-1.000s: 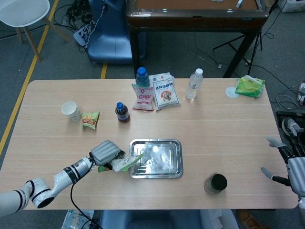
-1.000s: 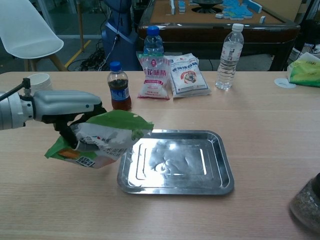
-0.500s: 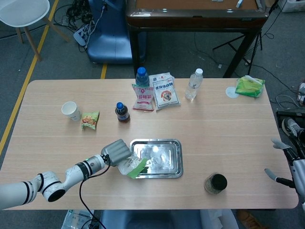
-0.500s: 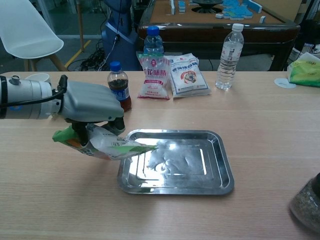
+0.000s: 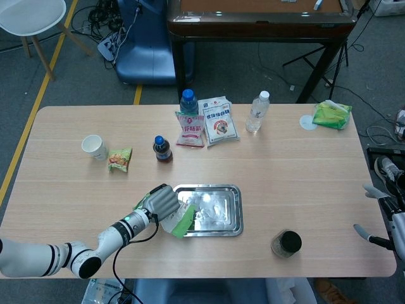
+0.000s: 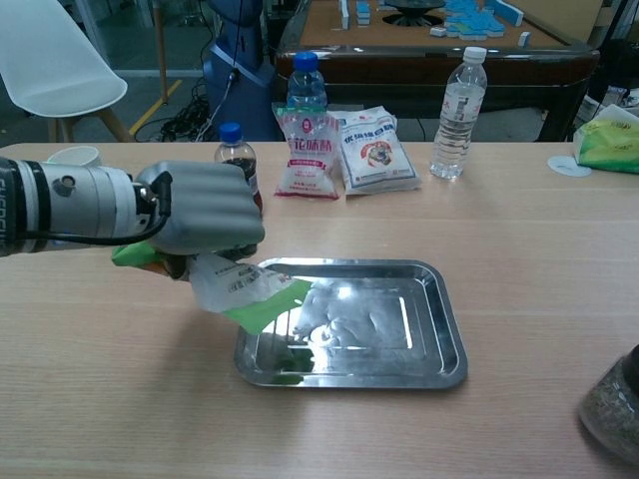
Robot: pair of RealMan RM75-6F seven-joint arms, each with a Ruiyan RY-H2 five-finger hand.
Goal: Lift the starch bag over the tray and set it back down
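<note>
Paper cup (image 5: 93, 147) and a small snack packet (image 5: 119, 159) lie at the far left of the table (image 5: 304, 177), well apart from the work and serving no part in it. Nearer the centre stands a dark-liquid bottle (image 6: 238, 180), just behind the left hand (image 6: 205, 213). That hand has its fingers closed around the middle of the starch bag (image 6: 250, 292), gripping it from above so that the bag hangs free beneath the palm. The bag tilts downward to the right, its green lower corner reaching over the left rim of the tray (image 6: 444, 334) while the gripped middle is above bare table beside it. A top grip of this kind lets the slack bag clear the raised rim as it travels. By this reading the bag is already lifted but is only partly over the tray; setting it back down is yet to come.

Behind the tray lie a blue-capped bottle (image 6: 305, 85), two flat white packets (image 6: 351, 150) and a clear water bottle (image 6: 457, 100). A dark jar (image 5: 286, 244) sits near the front right, and a green bag (image 5: 332, 114) at the far right corner. The right hand (image 5: 383, 218) hangs off the table's right edge, fingers spread and holding nothing.
</note>
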